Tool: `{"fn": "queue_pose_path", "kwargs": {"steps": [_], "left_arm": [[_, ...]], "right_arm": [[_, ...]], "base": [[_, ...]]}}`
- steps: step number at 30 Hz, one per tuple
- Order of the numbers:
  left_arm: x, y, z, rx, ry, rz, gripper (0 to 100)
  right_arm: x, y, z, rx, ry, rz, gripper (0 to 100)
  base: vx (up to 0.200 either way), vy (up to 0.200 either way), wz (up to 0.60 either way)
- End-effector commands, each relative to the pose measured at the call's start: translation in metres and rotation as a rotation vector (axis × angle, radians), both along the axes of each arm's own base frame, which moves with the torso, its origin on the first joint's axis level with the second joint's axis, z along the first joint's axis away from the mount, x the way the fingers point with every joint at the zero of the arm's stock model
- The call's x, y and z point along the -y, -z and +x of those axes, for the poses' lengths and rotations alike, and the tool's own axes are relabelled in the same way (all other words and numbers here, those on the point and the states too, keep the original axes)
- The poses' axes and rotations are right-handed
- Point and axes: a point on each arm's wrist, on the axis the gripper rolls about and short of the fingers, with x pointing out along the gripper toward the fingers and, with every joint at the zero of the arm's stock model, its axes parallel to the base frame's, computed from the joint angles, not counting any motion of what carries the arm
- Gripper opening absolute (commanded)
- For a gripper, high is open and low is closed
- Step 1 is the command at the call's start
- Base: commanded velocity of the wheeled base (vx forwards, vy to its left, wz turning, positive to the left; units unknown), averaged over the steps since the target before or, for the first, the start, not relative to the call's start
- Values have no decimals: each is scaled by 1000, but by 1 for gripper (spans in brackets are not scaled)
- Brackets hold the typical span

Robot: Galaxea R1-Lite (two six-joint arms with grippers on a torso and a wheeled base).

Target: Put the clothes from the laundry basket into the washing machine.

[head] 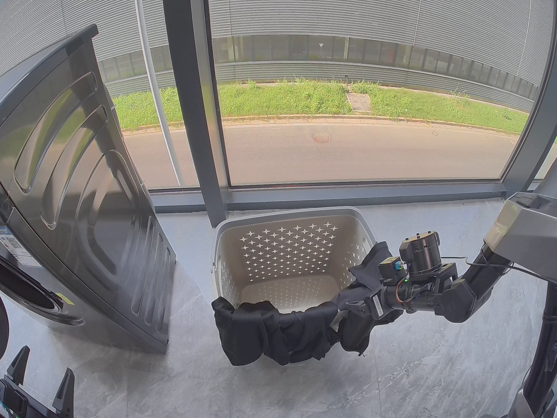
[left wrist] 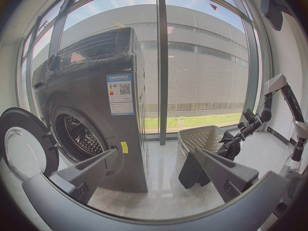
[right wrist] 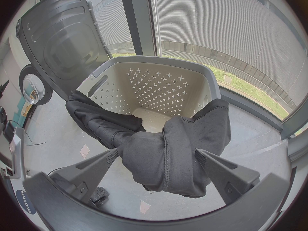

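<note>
A white laundry basket (head: 293, 213) stands on the floor by the window. A black garment (head: 272, 332) hangs over its near rim, part inside and part outside. My right gripper (head: 355, 307) is at the basket's near right corner. In the right wrist view that gripper (right wrist: 155, 154) is open, its fingers spread wide with the garment (right wrist: 166, 158) bunched between them. The grey washing machine (left wrist: 96, 113) stands to the left with its round door (left wrist: 25, 145) swung open and its drum (left wrist: 81, 135) exposed. My left gripper (head: 40, 378) hangs open and empty low at the left.
The basket's inside (right wrist: 154, 90) holds nothing but the garment's draped part. A window pillar (head: 194, 100) rises behind the basket. Grey floor (head: 174, 373) lies bare between machine and basket.
</note>
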Motion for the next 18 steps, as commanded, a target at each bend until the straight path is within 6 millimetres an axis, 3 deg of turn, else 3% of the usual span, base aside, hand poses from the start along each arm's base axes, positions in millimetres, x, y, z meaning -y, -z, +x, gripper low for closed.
{"fn": "queue_pose_path", "kwargs": {"steps": [1,15,16,18], "left_arm": [[0,5,0,1,0,0,100],[0,5,0,1,0,-2,100],[0,5,0,1,0,-2,100],[0,5,0,1,0,-2,100]], "right_arm": [[-2,1,0,0,-6,-1,100],[-5,12,2,3,-17,-11,100],[-5,12,3,6,-17,-10,0],[-5,11,3,9,-18,-9,0]], "base": [[0,0,0],[0,0,0],[0,0,0],[0,0,0]]}}
